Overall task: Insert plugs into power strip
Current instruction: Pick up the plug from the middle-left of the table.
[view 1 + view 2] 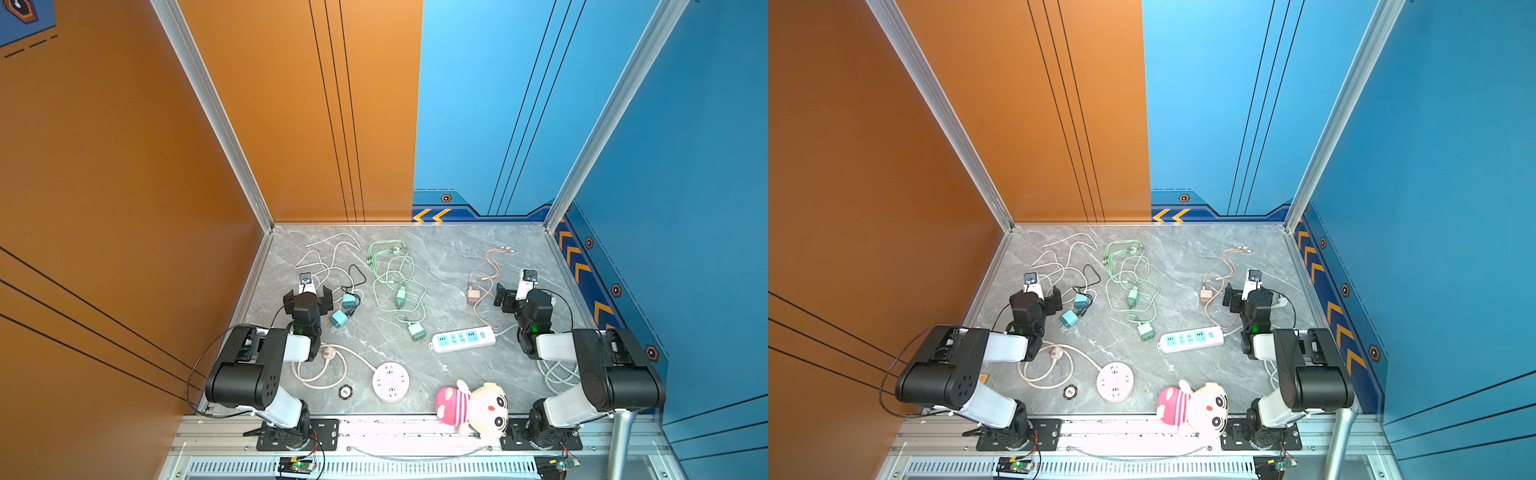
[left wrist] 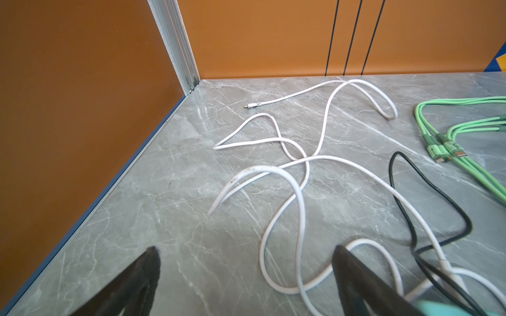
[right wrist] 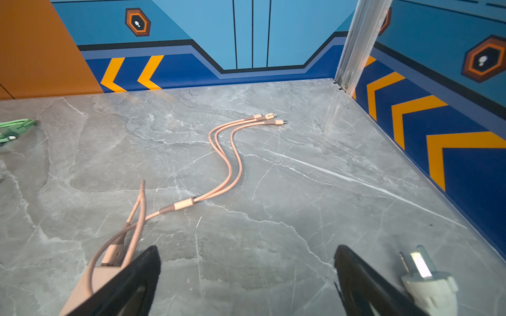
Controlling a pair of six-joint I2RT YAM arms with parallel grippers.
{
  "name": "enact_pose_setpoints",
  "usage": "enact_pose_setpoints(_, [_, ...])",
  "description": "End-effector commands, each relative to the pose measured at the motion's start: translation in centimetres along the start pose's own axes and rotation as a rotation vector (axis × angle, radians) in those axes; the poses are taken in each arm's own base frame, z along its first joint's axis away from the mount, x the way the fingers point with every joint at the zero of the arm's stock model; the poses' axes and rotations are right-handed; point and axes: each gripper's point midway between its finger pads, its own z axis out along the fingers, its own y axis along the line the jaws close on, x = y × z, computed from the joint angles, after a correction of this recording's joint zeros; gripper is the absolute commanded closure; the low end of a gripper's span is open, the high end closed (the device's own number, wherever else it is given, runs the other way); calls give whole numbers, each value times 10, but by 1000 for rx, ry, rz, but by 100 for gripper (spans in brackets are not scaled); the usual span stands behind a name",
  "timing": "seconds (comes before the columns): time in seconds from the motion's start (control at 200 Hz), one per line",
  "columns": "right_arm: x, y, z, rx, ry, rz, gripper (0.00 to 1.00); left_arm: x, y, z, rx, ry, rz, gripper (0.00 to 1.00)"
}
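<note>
Clutter lines the near edge of the bench (image 1: 449,268): a plush toy (image 1: 473,409) and a round socket hub (image 1: 390,381), neither of which I take to be part of the job. Just beyond lies the power strip (image 1: 463,338), flat with its sockets up and its long axis roughly along the near edge, on the right half and closer to the right arm. The nearer mint plug (image 1: 416,331) lies just beside the strip's left end. The farther mint plug (image 1: 400,296) is mid-bench. Farther back, both hands hang low with nothing in them. The left gripper (image 2: 246,247) has its jaws wide apart, with the nearer teal plug (image 1: 338,319) and farther teal plug (image 1: 348,300) just off its right side. The right gripper (image 3: 246,246) is spread equally wide, with the pink plug (image 1: 473,296) just beside its left finger and a white plug (image 3: 427,281) beside the other. To my eye the right arm has the shortest trip, pink plug to strip, over open marble. The pink cable (image 3: 184,203) and green cables (image 2: 465,101) sprawl toward the far edge and could drag.
</note>
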Motion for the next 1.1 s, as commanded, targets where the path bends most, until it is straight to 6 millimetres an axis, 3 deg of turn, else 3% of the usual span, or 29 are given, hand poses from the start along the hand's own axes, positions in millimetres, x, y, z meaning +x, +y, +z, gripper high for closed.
enact_pose_setpoints(0.0, [-3,-10,1,94,3,18,0,-13,-5,-2,-6,-23,18,2])
enact_pose_setpoints(0.19, [-15,-9,-1,129,38,-10,0,-44,-1,-11,-49,7,50,2])
enact_pose_setpoints(0.32, [-35,-9,2,229,99,-77,0,-66,-5,-26,-20,-44,13,2])
enact_pose_setpoints(0.4, [-52,5,5,257,106,-151,0,-73,-9,-32,15,-30,-22,2])
enact_pose_setpoints(0.521, [-78,53,6,165,54,-252,0,-74,-25,-44,92,34,-30,2])
enact_pose_setpoints(0.766, [-102,131,-1,-62,61,-248,0,-45,-40,-77,129,222,11,2])
enact_pose_setpoints(0.921, [-114,159,-12,-158,26,-227,0,-17,-39,-87,117,351,-7,2])
enact_pose_setpoints(0.991, [-118,170,-17,-220,41,-195,0,5,-37,-92,109,432,33,2])
enact_pose_setpoints(1.096, [-121,185,-23,-303,104,-165,0,17,-32,-93,77,488,65,2])
